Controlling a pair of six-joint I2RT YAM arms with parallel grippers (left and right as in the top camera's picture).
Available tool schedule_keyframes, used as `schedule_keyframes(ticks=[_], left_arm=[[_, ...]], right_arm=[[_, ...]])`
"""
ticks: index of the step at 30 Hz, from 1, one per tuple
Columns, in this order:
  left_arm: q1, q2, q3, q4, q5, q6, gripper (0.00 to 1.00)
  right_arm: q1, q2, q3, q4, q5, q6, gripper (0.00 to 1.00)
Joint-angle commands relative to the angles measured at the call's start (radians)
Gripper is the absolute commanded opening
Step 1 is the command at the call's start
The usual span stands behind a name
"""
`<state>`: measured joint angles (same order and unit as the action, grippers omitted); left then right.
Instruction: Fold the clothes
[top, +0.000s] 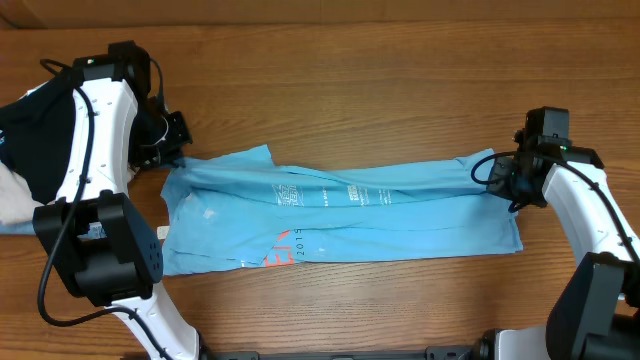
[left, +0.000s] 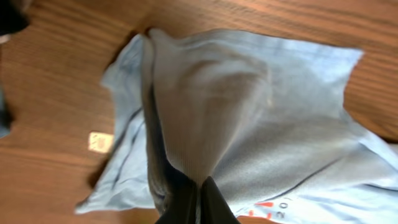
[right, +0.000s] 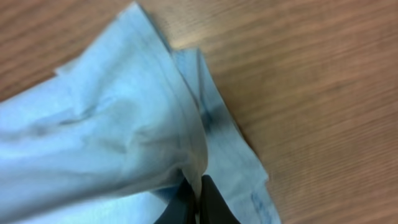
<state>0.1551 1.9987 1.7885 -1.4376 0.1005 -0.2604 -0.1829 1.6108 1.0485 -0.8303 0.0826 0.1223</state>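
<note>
- A light sky-blue cotton T-shirt (top: 400, 225) lies stretched lengthwise across the middle of the brown wooden table (top: 360, 80). It is drawn out into a long band, and its far edge is gathered into a raised ridge.
- The left gripper (top: 178, 152), a black two-finger claw on a white arm, sits toward the table's left end. It is clamped tight on a pinch of the shirt's cloth. From its wrist camera the fabric rises like a tent and narrows into the dark fingers (left: 214, 208), which are pressed together.
- The right gripper (top: 497, 180) sits toward the table's right end and is likewise closed hard on the shirt's corner there. In its wrist view a hemmed edge runs straight down between the two closed tips.
- The shirt hangs taut between the two grips, while its lower half rests flat on the table.
- Small white print (top: 330, 195) runs along the upper fold near the table's middle.
- Pink-red lettering (top: 285, 250) peeks out at the shirt's near edge, closer to the table's left end.
- A small pale square tag (top: 160, 233) lies on the bare wood toward the table's left end, just beside the shirt's corner.
- A black folded garment (top: 30, 130) sits at the table's far left end, partly hidden behind the left arm and apart from the shirt.
</note>
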Motion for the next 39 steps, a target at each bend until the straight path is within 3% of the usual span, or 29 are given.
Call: schedule_keyframes(ticks=[1, 14, 26, 39], left_arm=[[0.0, -0.023, -0.02, -0.023, -0.068, -0.01, 0.04], [-0.005, -0.036, -0.227, 0.011, -0.067, -0.01, 0.04], [-0.005, -0.204, -0.412, 0.032, -0.022, -0.002, 0.04], [-0.005, -0.38, -0.463, 0.027, -0.007, -0.002, 0.06]], right_arm=[[-0.026, -0.032, 0.014, -0.027, 0.021, 0.121, 0.04], [-0.156, -0.032, 0.014, -0.142, 0.0, 0.276, 0.04], [-0.166, -0.031, 0.013, -0.142, -0.041, 0.271, 0.04], [-0.165, -0.031, 0.011, -0.124, -0.085, 0.263, 0.04]])
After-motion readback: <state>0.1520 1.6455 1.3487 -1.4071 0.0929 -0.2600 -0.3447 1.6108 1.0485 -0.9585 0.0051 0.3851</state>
